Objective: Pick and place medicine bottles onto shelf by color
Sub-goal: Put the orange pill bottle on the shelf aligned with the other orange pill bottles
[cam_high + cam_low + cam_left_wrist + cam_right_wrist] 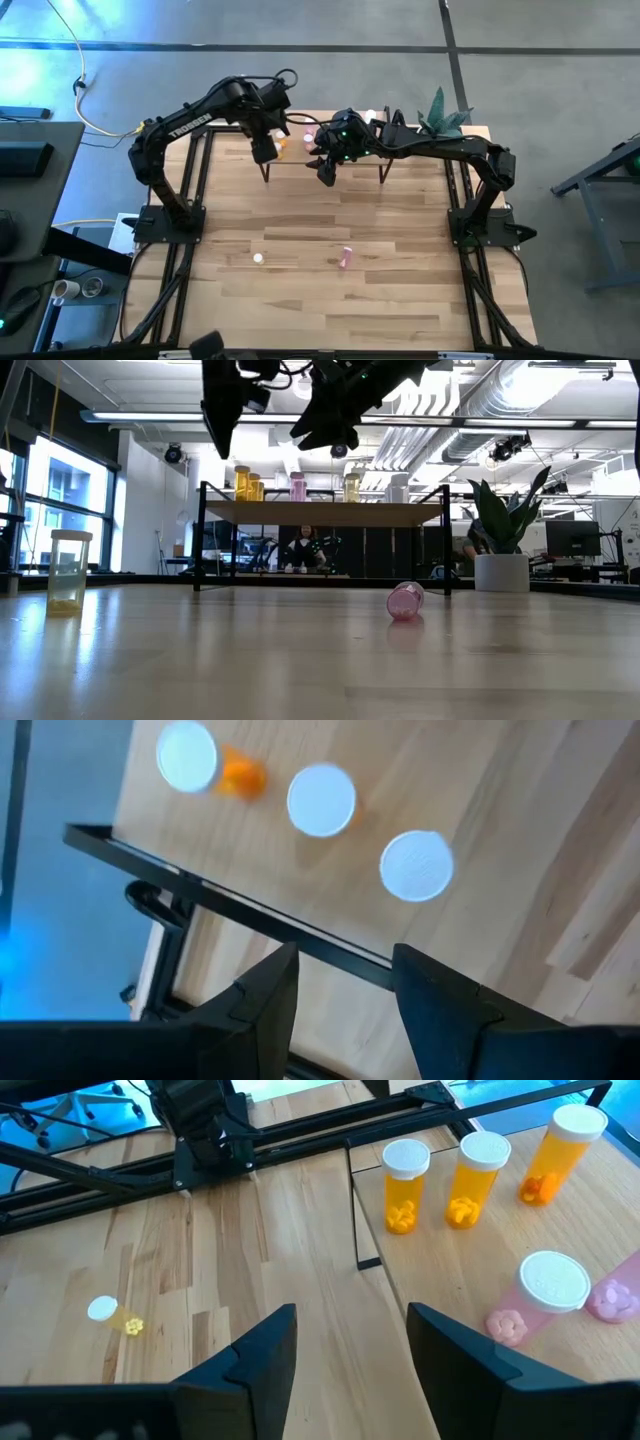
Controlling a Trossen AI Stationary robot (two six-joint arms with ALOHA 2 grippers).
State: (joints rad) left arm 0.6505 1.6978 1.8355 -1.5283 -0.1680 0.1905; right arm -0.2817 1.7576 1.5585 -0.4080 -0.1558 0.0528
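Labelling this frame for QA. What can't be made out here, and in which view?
- High view: bottles on the shelf mostly covered by the left gripper and right gripper; count unreadable.
- High view: yellow bottle on the table too small to tell upright or lying.
- Left wrist view: three white caps seen from above; two hide their bottle colour.
- Right wrist view: second pink bottle cut off by the edge.

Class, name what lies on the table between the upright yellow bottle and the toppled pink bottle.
Nothing: in the high view, bare wood separates the yellow bottle from the pink bottle.
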